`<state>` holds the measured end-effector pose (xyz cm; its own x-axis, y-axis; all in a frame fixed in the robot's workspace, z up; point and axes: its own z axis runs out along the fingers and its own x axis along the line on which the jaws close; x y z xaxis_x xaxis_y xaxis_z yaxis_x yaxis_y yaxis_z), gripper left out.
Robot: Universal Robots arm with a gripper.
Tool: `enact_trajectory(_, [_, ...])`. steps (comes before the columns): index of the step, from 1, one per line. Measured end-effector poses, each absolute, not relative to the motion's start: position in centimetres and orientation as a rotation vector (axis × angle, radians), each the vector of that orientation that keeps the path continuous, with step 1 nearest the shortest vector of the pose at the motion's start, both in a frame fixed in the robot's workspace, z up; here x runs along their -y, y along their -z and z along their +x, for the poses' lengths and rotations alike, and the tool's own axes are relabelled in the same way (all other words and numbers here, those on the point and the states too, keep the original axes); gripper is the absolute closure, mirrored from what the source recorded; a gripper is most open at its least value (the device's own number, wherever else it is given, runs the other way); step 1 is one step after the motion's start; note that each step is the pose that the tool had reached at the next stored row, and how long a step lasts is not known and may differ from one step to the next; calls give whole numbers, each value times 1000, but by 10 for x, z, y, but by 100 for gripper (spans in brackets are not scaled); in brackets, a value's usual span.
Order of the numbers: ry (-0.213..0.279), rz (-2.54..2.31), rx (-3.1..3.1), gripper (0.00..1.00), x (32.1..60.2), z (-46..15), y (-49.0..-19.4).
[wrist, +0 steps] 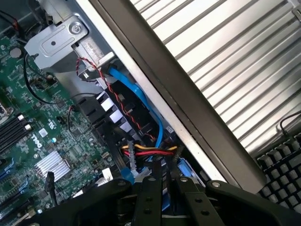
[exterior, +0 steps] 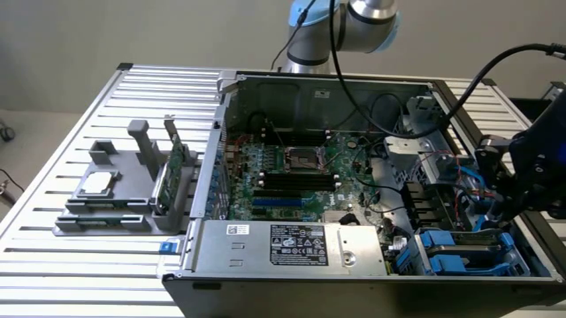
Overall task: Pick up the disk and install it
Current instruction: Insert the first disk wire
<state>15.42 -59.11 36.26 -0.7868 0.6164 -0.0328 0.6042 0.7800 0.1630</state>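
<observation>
the gripper [exterior: 497, 215] hangs at the right edge of the frame, just above the disk [exterior: 468, 248], which sits in the lower right bay of the computer case [exterior: 292, 99]; i cannot tell whether its jaws grip it

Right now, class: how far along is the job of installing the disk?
Done: the disk, in its blue carrier, lies in a bay of the computer case at the exterior view's lower right. In hand: the claw hangs just above it. Left: I cannot tell whether it is fully seated.

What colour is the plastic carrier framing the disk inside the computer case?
Bright blue; the carrier shows best in the exterior view.
</observation>
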Motion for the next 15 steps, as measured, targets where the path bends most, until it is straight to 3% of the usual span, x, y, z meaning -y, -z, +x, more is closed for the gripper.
enact_trajectory(6, [-281,1002,-2899,81,595,155,-362])
enact_trajectory(15, [-292,1019,-2894,81,605,156,-362])
